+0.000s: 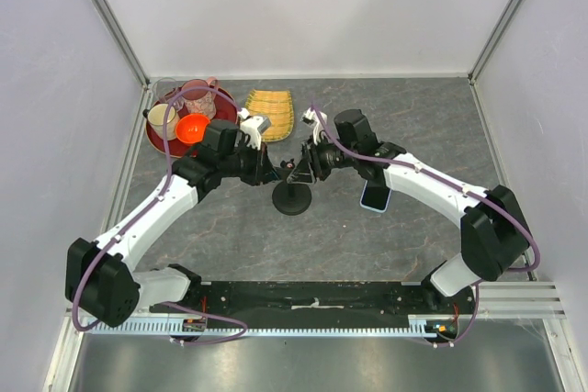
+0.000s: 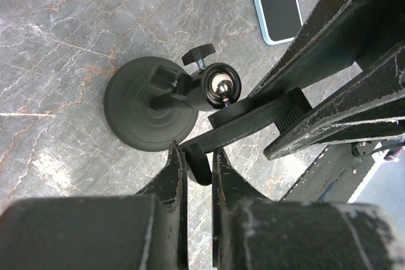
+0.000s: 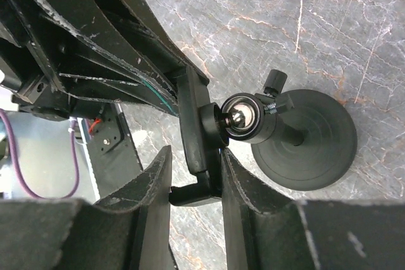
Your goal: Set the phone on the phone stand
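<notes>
Checking the feeds right now: both arms are huddled over the phone stand (image 1: 292, 197), which sits upright on its round base about mid-surface (image 1: 413, 117). On my left wrist cam the left gripper (image 2: 197, 156) is pinched down narrow on the hooked end of the stand's flat holder plate (image 2: 253, 115), with almost no gap showing on either side of it. The right wrist cam has the right gripper (image 3: 196, 153) set a bit wider but also closed around that same plate (image 3: 193, 124); the little lip at its end touches both fingers. So each gripper has a hold on the plate from opposite sides. You can see the shiny ball joint (image 2: 219, 85) in its socket at the top of the post, with a small thumbscrew (image 2: 198, 52) sticking out beside it. The phone (image 1: 376, 197) isn't on the stand: it's lying flat on the surface, screen up, just to the right of the stand and partly tucked under the right arm, and its light blue edge pokes into the top of the left wrist view (image 2: 278, 1). Off at the back left there's a red tray (image 1: 156, 142) holding an orange cup (image 1: 191, 128) and a pink mug (image 1: 197, 96), and a woven yellow mat (image 1: 269, 112) beside it.
</notes>
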Controlling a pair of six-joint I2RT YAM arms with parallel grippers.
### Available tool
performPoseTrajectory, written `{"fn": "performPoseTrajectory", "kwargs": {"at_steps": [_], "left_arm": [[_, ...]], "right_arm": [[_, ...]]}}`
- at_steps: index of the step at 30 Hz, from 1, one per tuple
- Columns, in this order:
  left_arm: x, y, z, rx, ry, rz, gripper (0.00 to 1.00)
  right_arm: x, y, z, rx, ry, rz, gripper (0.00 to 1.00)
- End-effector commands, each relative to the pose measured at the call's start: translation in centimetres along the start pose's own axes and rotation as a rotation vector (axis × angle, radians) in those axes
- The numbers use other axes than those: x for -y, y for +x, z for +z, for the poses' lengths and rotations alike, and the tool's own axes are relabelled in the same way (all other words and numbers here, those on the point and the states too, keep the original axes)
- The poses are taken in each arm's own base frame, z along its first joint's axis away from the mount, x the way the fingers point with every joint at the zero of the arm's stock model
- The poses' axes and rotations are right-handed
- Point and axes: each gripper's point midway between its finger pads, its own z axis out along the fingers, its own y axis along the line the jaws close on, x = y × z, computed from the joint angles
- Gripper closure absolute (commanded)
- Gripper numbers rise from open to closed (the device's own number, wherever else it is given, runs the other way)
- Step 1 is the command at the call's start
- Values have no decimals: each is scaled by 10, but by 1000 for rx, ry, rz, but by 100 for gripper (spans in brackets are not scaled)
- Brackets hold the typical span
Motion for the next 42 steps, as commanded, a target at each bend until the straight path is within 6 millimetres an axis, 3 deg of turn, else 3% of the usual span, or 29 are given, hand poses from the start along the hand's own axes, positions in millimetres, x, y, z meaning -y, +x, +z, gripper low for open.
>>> {"fn": "performPoseTrajectory", "kwargs": {"at_steps": [1,12,13,16,17,18,20,21,27,31,36,39,40,42], "left_arm": [[44,11,-7,-97,191,-146,98],[52,-1,-20,-108,186,-147,98],[54,-2,-23,-98,191,-141,96],[55,-6,-28,-74,185,-127,77],[55,-6,-29,-69,183,-123,72],[55,-6,-31,-66,183,-120,63],[56,-5,-34,-53,181,-110,54],[57,-5,-36,-48,181,-109,47],[60,-19,-53,22,162,-55,34],[52,-38,-63,97,84,-10,32],[35,-67,-69,202,-36,53,31],[25,-92,-67,262,-97,95,30],[23,-102,-68,284,-116,108,30],[17,-111,-58,284,-132,113,30]], "right_arm": [[2,40,-1,-89,-42,255,100],[28,47,-4,-66,51,319,100],[32,48,-4,-68,73,312,100],[40,51,-8,-74,126,278,99],[41,50,-10,-72,138,267,94],[40,51,-12,-81,147,258,80],[38,50,-14,-86,141,227,70],[35,49,-15,-89,131,214,58],[20,32,-24,-57,105,154,25],[11,14,-31,-13,110,120,14],[1,-9,-57,69,181,87,4],[17,-15,-84,134,365,124,2],[46,-19,-102,193,559,152,2],[74,-8,-135,241,796,235,2]]}}
